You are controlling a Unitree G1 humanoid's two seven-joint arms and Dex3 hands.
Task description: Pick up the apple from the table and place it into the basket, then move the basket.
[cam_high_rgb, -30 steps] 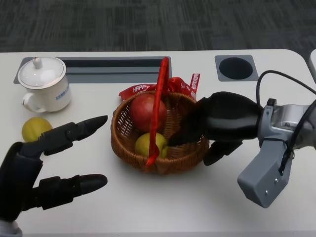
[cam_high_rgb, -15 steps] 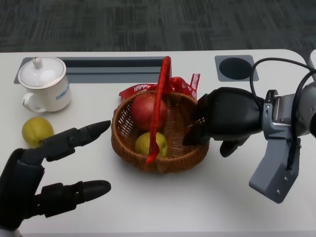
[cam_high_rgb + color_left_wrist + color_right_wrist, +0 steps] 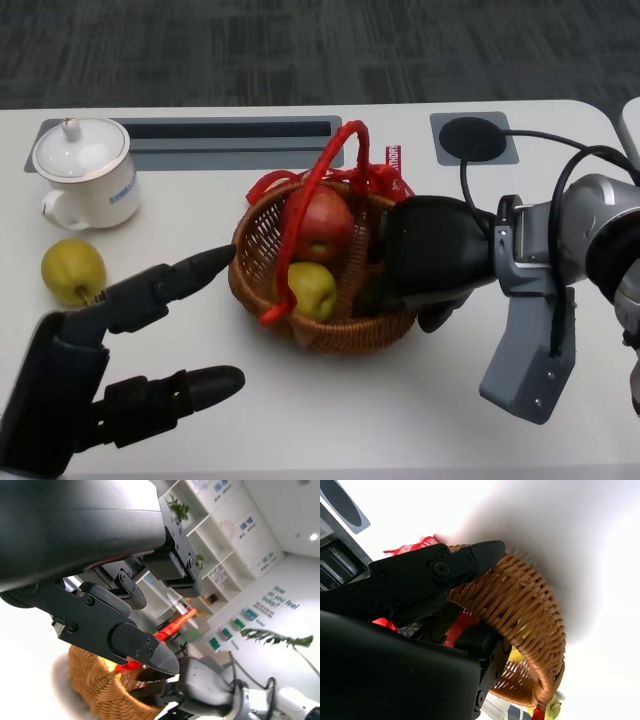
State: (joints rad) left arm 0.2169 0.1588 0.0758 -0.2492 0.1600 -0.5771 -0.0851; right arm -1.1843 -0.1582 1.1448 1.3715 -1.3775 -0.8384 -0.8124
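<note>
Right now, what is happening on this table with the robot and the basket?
The robot's right hand grips the rim of the wicker basket, which sits tilted, with a red apple and a yellow-green fruit inside. The left hand holds nothing, fingers apart, beside the basket. Another yellow-green fruit and a white lidded cup stand apart on the table.

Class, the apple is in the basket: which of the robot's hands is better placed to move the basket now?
The right hand: it already grips the basket at its rim, fingers inside. The left hand is open, merely near the other side.
</note>
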